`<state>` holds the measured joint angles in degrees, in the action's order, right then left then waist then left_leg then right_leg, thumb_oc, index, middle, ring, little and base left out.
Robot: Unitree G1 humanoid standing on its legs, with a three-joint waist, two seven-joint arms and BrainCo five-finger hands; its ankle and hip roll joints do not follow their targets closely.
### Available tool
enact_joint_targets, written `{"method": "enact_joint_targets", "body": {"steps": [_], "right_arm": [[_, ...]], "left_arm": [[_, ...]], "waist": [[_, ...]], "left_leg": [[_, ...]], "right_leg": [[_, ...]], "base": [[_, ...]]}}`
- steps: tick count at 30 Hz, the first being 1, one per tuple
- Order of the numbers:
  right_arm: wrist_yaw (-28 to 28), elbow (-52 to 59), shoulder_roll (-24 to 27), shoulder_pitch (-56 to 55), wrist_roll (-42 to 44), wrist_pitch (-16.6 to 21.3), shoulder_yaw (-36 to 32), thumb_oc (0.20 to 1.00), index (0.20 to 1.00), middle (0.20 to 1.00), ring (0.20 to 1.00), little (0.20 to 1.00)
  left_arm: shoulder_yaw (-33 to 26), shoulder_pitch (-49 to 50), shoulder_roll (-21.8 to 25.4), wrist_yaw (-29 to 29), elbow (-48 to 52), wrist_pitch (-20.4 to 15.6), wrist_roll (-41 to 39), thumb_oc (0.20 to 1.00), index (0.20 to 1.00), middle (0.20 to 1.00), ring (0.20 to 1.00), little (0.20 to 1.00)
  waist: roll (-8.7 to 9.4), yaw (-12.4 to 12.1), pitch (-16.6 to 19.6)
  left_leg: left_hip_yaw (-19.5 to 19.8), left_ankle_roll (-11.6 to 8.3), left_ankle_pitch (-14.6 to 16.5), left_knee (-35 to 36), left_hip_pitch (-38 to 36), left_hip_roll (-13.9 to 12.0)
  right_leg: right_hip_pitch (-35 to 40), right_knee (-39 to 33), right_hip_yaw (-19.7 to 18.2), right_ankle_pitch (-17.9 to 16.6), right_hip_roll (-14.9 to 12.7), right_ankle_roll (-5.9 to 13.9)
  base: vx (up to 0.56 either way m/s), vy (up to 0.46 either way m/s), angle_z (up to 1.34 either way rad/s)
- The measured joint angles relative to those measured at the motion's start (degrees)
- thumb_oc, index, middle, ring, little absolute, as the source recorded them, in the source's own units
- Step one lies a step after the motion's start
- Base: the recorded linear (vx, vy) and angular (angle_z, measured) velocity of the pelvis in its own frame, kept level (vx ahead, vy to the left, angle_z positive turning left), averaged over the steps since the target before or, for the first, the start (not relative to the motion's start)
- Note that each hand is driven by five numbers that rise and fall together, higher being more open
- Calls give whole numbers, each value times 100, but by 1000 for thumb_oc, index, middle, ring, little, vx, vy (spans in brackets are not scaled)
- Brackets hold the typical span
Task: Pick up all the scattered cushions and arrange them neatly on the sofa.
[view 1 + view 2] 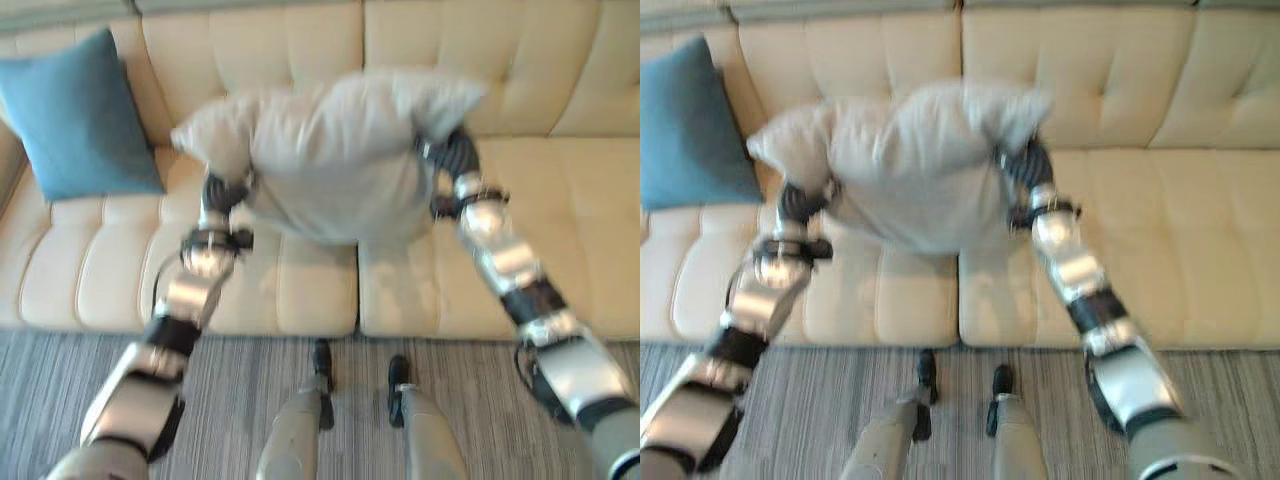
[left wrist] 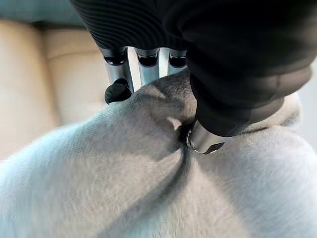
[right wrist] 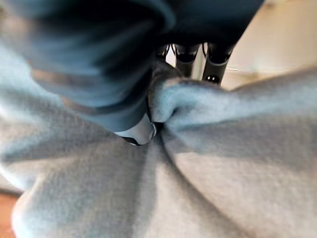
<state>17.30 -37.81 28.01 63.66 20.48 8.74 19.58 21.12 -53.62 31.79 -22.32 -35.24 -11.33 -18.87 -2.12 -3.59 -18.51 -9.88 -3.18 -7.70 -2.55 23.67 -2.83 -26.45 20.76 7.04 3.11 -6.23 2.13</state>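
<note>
A pale grey cushion (image 1: 330, 150) is showing a soft, plain, unpatterned cover, looking slightly bluish in the right wrist view. The sofa (image 1: 540, 80) is wearing cream, tufted upholstery crossed by stitched seams. A teal-blue cushion (image 1: 75, 115) is standing out against it, plain as well. The floor (image 1: 230, 380) is showing grey carpet streaked with fine darker and lighter stripes.

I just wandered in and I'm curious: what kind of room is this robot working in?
Probably a living room or lounge: a cream tufted sofa, a blue cushion leaning on its backrest, a grey cushion held above the seat, and striped grey carpet.
</note>
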Motion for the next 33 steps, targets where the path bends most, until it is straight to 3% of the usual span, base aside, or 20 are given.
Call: {"method": "enact_joint_targets", "body": {"steps": [2, 4, 5, 6, 12, 13, 14, 15, 16, 17, 18, 23, 30, 33], "right_arm": [[138, -147, 44, 179, 76, 212, 87, 200, 200, 200, 200, 200], [240, -254, 115, 281, 108, 228, 284, 200, 200, 200, 200, 200], [256, -648, 129, 402, 153, 306, 401, 200, 200, 200, 200, 200], [260, -932, 160, 548, 195, 303, 494, 200, 200, 200, 200, 200], [132, -1625, 218, 659, 447, -97, 774, 200, 200, 200, 200, 200], [145, -1628, 241, 656, 462, -99, 784, 752, 752, 752, 752, 752], [151, -1626, 274, 675, 494, -99, 795, 947, 947, 947, 947, 947], [172, -1640, 317, 710, 502, -115, 812, 1000, 1000, 1000, 1000, 1000], [218, -1694, 450, 848, 546, -136, 896, 1000, 1000, 1000, 1000, 1000], [250, -1703, 568, 996, 545, -136, 903, 1000, 1000, 1000, 1000, 1000], [266, -1734, 606, 1116, 545, -138, 924, 1000, 1000, 1000, 1000, 1000], [338, -1802, 960, 1773, 540, -151, 1399, 1000, 1000, 1000, 1000, 1000], [446, -1790, 1291, 1870, 660, -152, 1345, 1000, 1000, 1000, 1000, 1000], [447, -1104, 1528, 1418, 659, -138, 965, 1000, 1000, 1000, 1000, 1000]], "left_arm": [[134, -140, 104, -145, -66, -214, -1, 200, 200, 200, 200, 200], [186, -180, 104, -242, -137, -231, -22, 200, 200, 200, 200, 200], [481, -373, 92, -240, -534, -303, -34, 200, 200, 200, 200, 200], [656, -567, 58, -207, -785, -296, -32, 200, 200, 200, 200, 200], [1251, -727, -53, 320, -1218, -112, -412, 200, 200, 200, 200, 200], [1248, -735, -105, 341, -1227, -98, -513, 595, 595, 595, 595, 595], [1241, -762, -122, 341, -1227, -91, -534, 1000, 1000, 1000, 1000, 1000], [1240, -806, -130, 343, -1243, -76, -551, 1000, 1000, 1000, 1000, 1000], [1240, -912, -135, 360, -1337, -71, -657, 1000, 1000, 1000, 1000, 1000], [1244, -975, -138, 361, -1341, -67, -714, 1000, 1000, 1000, 1000, 1000], [1248, -1027, -96, 379, -1352, -63, -714, 1000, 1000, 1000, 1000, 1000], [1252, -1539, 421, 451, -1897, -54, -723, 1000, 1000, 1000, 1000, 1000], [1106, -1664, 1087, 468, -2031, -47, -749, 1000, 1000, 1000, 1000, 1000], [530, -1128, 1336, 506, -1649, -60, -735, 1000, 1000, 1000, 1000, 1000]], "waist": [[-25, 12, -5], [-72, 5, -9], [-117, -5, 3], [-146, 9, -5], [-284, -15, -60], [-322, -6, -79], [-341, 0, -83], [-362, 25, -92], [-398, 88, -62], [-496, 69, -68], [-515, 4, -56], [-557, 41, -65], [-557, 147, -62], [-556, 170, -62]], "left_leg": [[105, -105, -204, 92, 21, -11], [208, 85, -394, 192, 37, -25], [331, 206, -489, 225, 106, -14], [401, 207, -500, 224, 163, -15], [622, 260, -571, 222, 501, 17], [650, 277, -583, 223, 512, 28], [702, 286, -589, 222, 510, 30], [796, 298, -597, 219, 509, 22], [917, 291, -596, 317, 522, 78], [945, 229, -645, 352, 585, 31], [941, 178, -693, 356, 646, -12], [939, 109, -737, 402, 724, -173], [928, 95, -747, 402, 699, -185], [908, 87, -739, 409, 616, -161]], "right_leg": [[5, -80, 83, -32, 35, -43], [19, -150, 150, -26, 84, -41], [11, -189, 260, 12, 103, -48], [-4, -208, 305, 19, 97, -50], [-220, -191, 432, 123, 76, -23], [-283, -52, 428, 150, 72, -6], [-406, 216, 420, 182, 32, 18], [-638, 524, 411, 355, 1, 105], [-565, -39, 368, 352, 16, 213], [-541, -159, 459, 136, 71, -13], [-581, -218, 486, 33, 110, -89], [-741, -52, 543, 68, 261, -162], [-767, 65, 534, 67, 259, -168], [-731, 121, 517, 68, 208, -168]], "base": [[10, -51, 13], [10, -89, 13], [18, -101, 26], [17, -69, 37], [22, -50, 21], [14, -55, 14], [10, -37, 15], [15, -53, 33], [19, -51, 40], [28, -71, 29], [16, -34, 1], [41, -25, -3], [17, 14, 0], [32, 56, 0]]}}
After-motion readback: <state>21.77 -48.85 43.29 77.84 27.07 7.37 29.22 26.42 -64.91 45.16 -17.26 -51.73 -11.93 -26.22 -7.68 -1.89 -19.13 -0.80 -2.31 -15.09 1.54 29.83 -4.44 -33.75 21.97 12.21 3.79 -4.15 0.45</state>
